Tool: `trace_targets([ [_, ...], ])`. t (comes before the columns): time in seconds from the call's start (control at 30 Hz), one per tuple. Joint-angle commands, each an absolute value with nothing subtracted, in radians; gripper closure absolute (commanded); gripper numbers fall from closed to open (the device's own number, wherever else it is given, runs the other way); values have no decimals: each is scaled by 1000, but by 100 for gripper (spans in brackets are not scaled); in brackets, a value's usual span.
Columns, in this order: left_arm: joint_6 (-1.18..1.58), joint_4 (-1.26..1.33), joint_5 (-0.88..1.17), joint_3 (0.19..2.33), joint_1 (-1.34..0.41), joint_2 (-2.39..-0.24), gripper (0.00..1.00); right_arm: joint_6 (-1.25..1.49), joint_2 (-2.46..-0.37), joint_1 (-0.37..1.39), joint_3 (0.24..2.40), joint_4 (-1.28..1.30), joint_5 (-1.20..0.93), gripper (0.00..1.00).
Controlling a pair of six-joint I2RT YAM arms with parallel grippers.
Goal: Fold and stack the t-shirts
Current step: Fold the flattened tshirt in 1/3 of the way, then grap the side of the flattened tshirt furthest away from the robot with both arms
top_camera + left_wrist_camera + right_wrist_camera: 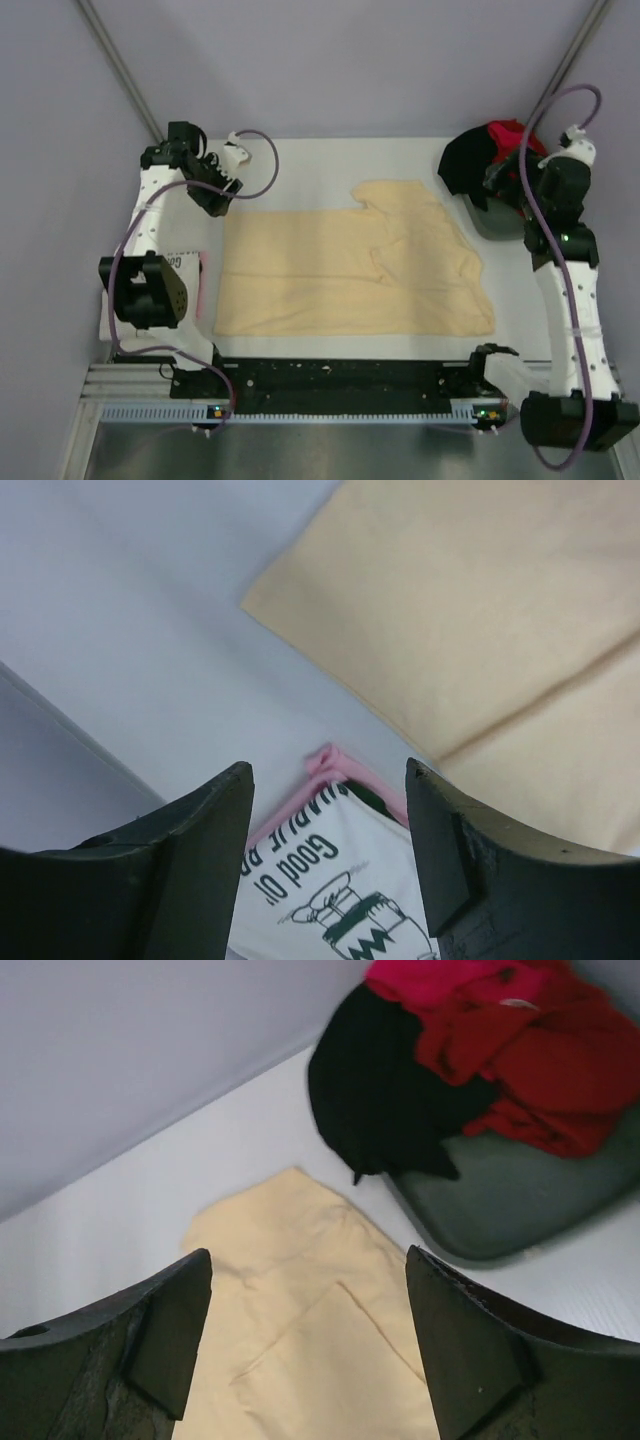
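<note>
Pale yellow tee [350, 265] lies flat mid-table [330, 160], its right part rumpled and doubled over itself. We judge it's spread like that so the fold can start from clean edges. Left gripper [328, 768] hangs open w/ nothing in it, just beside the tee's far-left corner, prob. placed to take that corner. Right gripper [310, 1255] is also open and empty, at the far right near the grey bin [520, 1200]. The black tee [380, 1100] and red tee [520, 1050] sit bunched in the bin, not yet folded. The white printed tee [320, 865] lies folded at the near left, apart from the work area. We take it as the base of the stack.
</note>
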State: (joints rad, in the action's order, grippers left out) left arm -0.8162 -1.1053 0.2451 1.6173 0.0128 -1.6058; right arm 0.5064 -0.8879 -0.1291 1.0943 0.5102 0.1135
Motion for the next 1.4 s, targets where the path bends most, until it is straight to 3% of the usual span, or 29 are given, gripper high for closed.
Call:
trace_targets([
  [0.0,-696,-1071,201,1753,49,-1793,34,198,-1213,21,1296,385,-132,23],
  [0.3,-710,-1114,181,1942,57,-2083,35,-57,-1871,124,1816,612,-60,33],
  [0.53,-621,-1138,147,2042,61,-2235,33,-98,-2267,147,2127,770,-72,31],
  [0.8,-670,-1138,176,2066,66,-2332,34,-152,-2482,158,2301,811,-150,20],
  [0.97,-693,-1138,221,2048,66,-2347,34,-146,-2548,156,2345,873,-268,20],
  [1.03,-696,-1132,229,2042,64,-2353,34,-137,-2556,156,2338,877,-275,25],
  [1.1,-696,-1128,242,2045,64,-2358,41,-137,-2562,156,2336,887,-265,33],
  [1.13,-696,-1127,251,2046,66,-2356,52,-135,-2560,156,2336,888,-255,42],
  [1.23,-680,-1132,278,2046,66,-2327,100,-141,-2527,158,2329,890,-281,68],
  [1.37,-672,-1020,316,1919,64,-2180,100,-147,-2441,158,2324,890,-325,99],
])
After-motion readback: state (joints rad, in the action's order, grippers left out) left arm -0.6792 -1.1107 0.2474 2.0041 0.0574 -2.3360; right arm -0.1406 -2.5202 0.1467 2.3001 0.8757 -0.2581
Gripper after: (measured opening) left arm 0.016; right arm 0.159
